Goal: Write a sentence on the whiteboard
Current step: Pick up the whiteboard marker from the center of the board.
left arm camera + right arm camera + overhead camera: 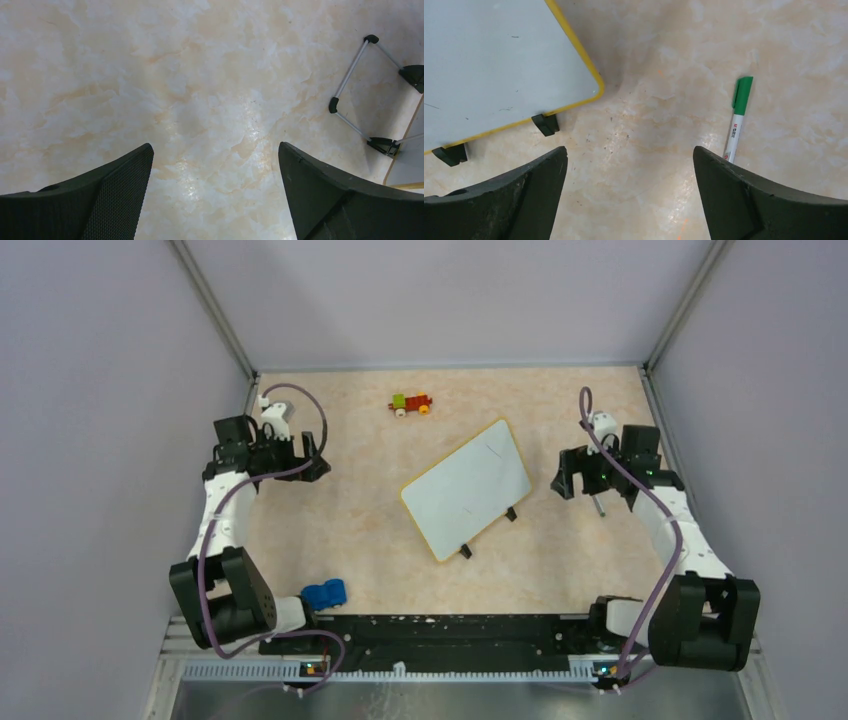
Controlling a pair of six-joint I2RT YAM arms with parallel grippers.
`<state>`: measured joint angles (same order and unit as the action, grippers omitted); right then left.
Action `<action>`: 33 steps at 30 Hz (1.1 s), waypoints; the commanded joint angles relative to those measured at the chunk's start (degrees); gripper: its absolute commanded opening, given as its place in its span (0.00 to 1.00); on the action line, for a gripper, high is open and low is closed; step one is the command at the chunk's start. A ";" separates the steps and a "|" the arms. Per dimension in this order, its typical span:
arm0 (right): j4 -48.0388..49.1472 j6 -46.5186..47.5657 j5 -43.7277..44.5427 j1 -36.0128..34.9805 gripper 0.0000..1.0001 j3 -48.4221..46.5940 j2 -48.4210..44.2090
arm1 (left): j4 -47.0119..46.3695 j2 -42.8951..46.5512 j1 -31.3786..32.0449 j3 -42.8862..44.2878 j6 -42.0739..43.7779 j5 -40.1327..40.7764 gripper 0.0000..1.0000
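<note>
The whiteboard (467,490), white with a thin yellow rim and two black feet, lies tilted at the table's middle. It fills the upper left of the right wrist view (499,65). No green sentence shows on it, only a few faint dark specks. A white marker with a green cap (738,117) lies on the table right of the board, under my right wrist (598,505). My right gripper (630,170) is open and empty above bare table between board and marker. My left gripper (215,167) is open and empty over bare table, left of the board (316,464).
A small toy of coloured bricks (411,403) sits at the back centre. A blue toy car (323,593) sits near the left arm's base. The board's wire stand (350,85) and yellow edge (403,170) show at the right of the left wrist view. Grey walls enclose the table.
</note>
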<state>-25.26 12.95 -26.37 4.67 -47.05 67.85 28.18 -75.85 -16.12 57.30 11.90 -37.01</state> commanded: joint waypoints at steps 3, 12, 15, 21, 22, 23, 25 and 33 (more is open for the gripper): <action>-4.52 6.25 4.10 0.90 0.89 -6.16 1.78 | -1.83 2.73 0.96 0.73 -0.50 0.44 0.99; -8.87 12.91 5.30 8.22 0.79 -9.82 9.43 | 0.12 3.84 4.42 3.34 0.94 6.17 0.99; -8.37 13.15 6.12 8.34 0.72 -9.88 12.20 | 0.12 3.85 6.27 2.96 0.80 8.06 0.99; -5.86 13.53 9.23 8.34 0.55 -9.22 17.22 | 0.12 4.07 7.50 2.65 0.68 8.41 0.99; -5.45 13.62 9.70 8.34 0.54 -9.04 17.83 | 0.16 4.13 7.58 2.64 0.58 8.32 0.99; -5.05 13.72 10.13 8.34 0.53 -8.91 18.40 | 0.12 4.19 7.67 2.60 0.54 8.32 0.99; -4.21 13.83 10.90 8.34 0.52 -8.60 19.49 | 0.12 4.26 7.76 2.56 0.35 8.15 0.99; -1.88 14.18 12.43 8.34 0.46 -7.61 23.88 | -0.01 3.35 8.42 2.02 0.06 7.76 0.99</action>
<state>-30.04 25.98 -15.25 12.88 -54.52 89.69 28.38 -73.23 -8.16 58.72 12.10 -28.91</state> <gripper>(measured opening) 0.467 0.988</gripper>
